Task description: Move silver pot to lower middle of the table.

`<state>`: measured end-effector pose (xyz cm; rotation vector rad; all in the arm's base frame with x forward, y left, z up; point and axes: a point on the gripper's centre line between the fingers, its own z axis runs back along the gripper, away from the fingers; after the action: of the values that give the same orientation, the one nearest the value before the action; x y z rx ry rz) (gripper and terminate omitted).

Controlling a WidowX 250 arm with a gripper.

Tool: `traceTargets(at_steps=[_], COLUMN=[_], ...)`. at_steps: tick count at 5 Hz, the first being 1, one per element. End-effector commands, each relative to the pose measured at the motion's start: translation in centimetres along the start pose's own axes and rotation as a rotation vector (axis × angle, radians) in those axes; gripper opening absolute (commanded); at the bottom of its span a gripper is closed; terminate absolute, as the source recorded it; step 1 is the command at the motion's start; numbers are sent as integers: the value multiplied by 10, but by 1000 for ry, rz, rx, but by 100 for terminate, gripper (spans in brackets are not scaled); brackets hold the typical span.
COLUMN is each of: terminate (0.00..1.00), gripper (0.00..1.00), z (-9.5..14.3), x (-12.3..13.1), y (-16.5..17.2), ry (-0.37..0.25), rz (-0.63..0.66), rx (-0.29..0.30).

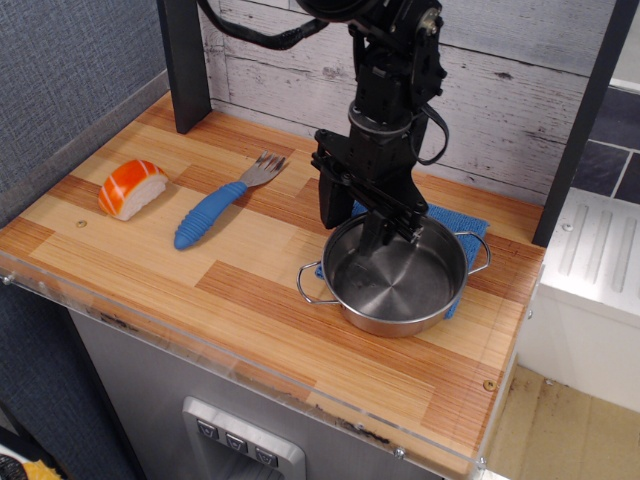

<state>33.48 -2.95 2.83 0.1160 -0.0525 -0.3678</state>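
Observation:
The silver pot (405, 285) stands on the right part of the wooden table (190, 285), resting on a blue cloth (458, 219). Its two wire loop handles point front left and back right. My black gripper (358, 222) hangs open over the pot's back left rim. One finger (333, 200) is outside the rim and the other reaches down inside the pot. The fingers are apart and hold nothing.
A blue-handled fork (214, 211) lies left of the pot. A salmon sushi piece (131, 187) sits near the left edge. A dark post (184, 65) stands at the back left, with a white plank wall behind. The acrylic front edge (240, 360) runs along the front.

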Motion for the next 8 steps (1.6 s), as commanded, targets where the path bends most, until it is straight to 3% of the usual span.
traceTargets(at_steps=[1,2,3,4,5,6,8], terminate=[0,0,0,0,0,0,0], gripper=[0,0,0,0,0,0,0], z=[10,25,70,96,76,41,10], x=[7,3,-21,-63,-95,-114,-112], y=[-3,-3,6,34,57,71,78], ry=[-31,-58,-95,-68,37,103,139], rz=[-19,-23,12,101,183,219,233], rx=[13,8,-51,-120,-86,-80,-23])
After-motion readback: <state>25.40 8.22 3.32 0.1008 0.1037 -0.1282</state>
